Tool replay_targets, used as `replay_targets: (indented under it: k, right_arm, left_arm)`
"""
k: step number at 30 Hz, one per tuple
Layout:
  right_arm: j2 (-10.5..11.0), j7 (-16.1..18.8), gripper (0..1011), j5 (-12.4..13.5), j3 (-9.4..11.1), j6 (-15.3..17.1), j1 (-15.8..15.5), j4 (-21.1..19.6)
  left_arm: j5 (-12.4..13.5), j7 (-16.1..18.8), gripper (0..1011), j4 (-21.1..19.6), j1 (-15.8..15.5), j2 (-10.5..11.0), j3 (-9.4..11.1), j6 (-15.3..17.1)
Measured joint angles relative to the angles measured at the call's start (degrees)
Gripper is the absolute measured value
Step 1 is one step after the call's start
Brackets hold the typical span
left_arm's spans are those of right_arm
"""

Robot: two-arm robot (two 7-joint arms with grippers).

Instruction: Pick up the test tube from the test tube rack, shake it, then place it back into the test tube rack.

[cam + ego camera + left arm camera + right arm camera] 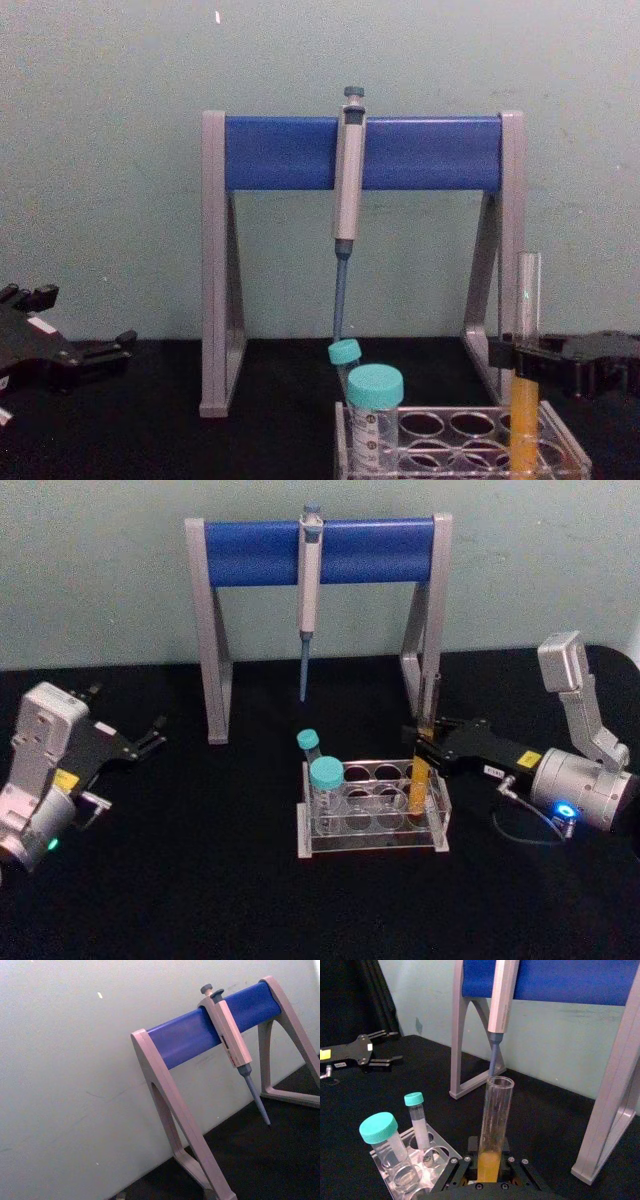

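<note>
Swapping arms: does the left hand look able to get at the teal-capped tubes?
Probably yes: only bare table lies between the left hand and the teal-capped tubes, which stand at the left end of the test tube rack.

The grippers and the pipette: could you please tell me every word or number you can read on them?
Nothing can be read.
Yellow sticker on the left gripper: too blurred.
Yellow tag and white label on the right gripper, shut on the test tube: too blurred.
Dark marks on the pipette: too small.

black table (200, 900), test tube rack (372, 842), pipette stand (250, 552)
</note>
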Motion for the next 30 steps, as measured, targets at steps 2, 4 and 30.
replay_targets:
  k: [2,4,30]
  right_arm:
    - [0.1,0.0,238,-0.1,-0.1,-0.3,0.0,-0.2]
    - [0.2,0.0,238,-0.3,-0.3,-0.5,0.0,-0.4]
    - [1.0,-4.0,238,-7.9,0.3,-5.5,-2.6,-7.3]
  left_arm:
    - [0.0,0.0,1002,0.0,0.0,0.0,0.0,0.0]
    - [0.0,0.0,1002,0.0,0.0,0.0,0.0,0.0]
    - [0.0,0.0,1001,0.0,0.0,0.0,0.0,0.0]
